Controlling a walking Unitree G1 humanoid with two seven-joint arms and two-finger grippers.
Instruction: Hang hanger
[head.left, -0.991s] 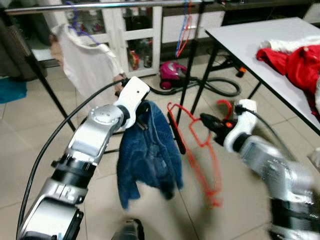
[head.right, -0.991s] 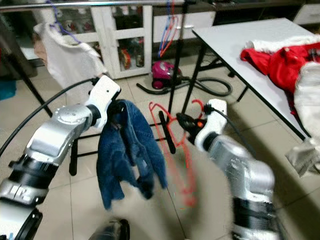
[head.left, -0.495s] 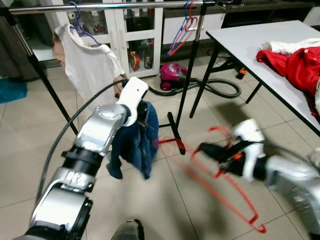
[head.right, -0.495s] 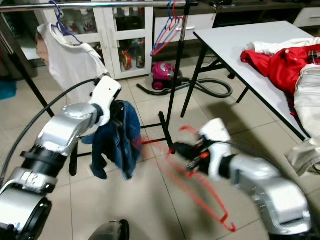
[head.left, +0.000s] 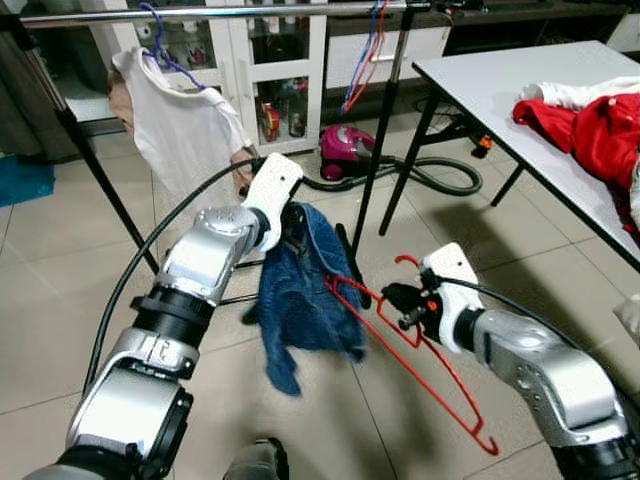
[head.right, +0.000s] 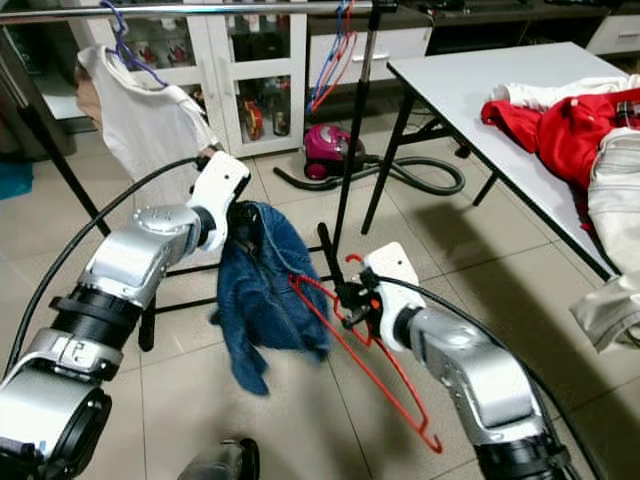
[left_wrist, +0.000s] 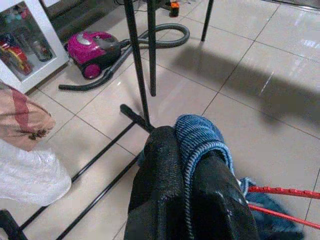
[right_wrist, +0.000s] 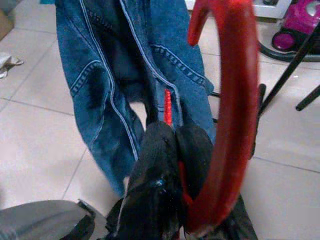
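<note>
Head stereo pair looks forward and down from up high, both eyes sharing the clothes rail (head.left: 230, 12) at 12 o'clock and the desk (head.left: 500, 75) at 2 o'clock. Wrist cams sit super close, looking along each tool at the denim garment (right_wrist: 125, 75) and tiled floor (left_wrist: 280, 65).

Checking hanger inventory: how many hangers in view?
4, maybe more hidden. Red hanger in the right claw; purple hanger under the white shirt on the rail; blue hanger and another red one hanging together on the rail.

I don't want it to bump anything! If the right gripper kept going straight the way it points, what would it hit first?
Probably the jeans. The right gripper, shut on the red hanger, points right at them, though depth is hard to judge.
</note>
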